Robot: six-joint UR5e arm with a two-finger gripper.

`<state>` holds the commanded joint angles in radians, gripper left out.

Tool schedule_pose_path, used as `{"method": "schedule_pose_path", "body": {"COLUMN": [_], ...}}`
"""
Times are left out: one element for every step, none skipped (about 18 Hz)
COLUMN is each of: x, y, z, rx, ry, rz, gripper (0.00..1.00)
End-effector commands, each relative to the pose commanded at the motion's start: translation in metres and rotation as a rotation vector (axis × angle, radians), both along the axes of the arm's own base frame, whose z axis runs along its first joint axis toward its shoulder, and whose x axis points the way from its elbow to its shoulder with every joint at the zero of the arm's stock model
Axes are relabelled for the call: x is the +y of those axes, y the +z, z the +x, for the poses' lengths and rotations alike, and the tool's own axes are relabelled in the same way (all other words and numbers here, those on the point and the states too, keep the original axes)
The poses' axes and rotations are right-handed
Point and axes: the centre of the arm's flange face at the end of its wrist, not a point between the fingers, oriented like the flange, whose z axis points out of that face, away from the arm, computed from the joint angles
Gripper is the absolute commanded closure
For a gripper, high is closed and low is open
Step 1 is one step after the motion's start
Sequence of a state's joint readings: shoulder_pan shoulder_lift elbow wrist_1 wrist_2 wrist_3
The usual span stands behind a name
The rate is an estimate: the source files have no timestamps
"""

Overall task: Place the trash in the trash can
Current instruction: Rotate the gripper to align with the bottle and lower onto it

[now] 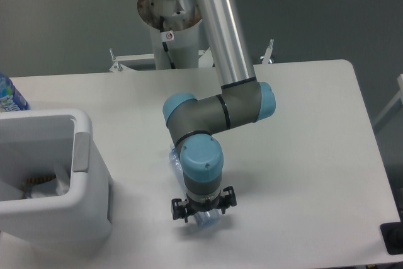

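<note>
End effector (203, 213) low over bottle (205, 218) on table (302, 155), fingers straddling it; grip unclear. Bin (82, 174) at left, white wad (61, 187) inside.

Arm folded low; gripper (203, 213) pointing down, fingers visible
</note>
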<state>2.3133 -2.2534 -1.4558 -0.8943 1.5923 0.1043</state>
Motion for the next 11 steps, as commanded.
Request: {"method": "schedule_pose_path", "body": {"x": [0.0004,0.0005,0.0003,-0.0002,0.0002,0.0002,0.0002,-0.0002,-0.0004,-0.0007,-0.0008], "y": [-0.0001,-0.0033,-0.0022,-0.0018,-0.0011,-0.0011,-0.0011,0.0004,0.0001,0.0005,0.0016], "z": [-0.0007,-0.0005,-0.0007,-0.0004,-0.0007,-0.0007,-0.0007,-0.0004,0.0012,0.0016,0.0016], "rx": [0.004,0.007,0.010,0.011,0.012,0.012,0.012,0.013,0.012,0.012,0.013], "ry": [0.002,0.003,0.008,0.009,0.009,0.009,0.009,0.009,0.008,0.008,0.008], "rz": [0.000,-0.008,-0.009,-0.009,-0.008,-0.008,-0.008,-0.007,-0.008,-0.008,-0.007], "gripper": [0.03,0.08,0.14,0.21,0.26,0.29,0.29,0.30,0.31,0.36,0.37]}}
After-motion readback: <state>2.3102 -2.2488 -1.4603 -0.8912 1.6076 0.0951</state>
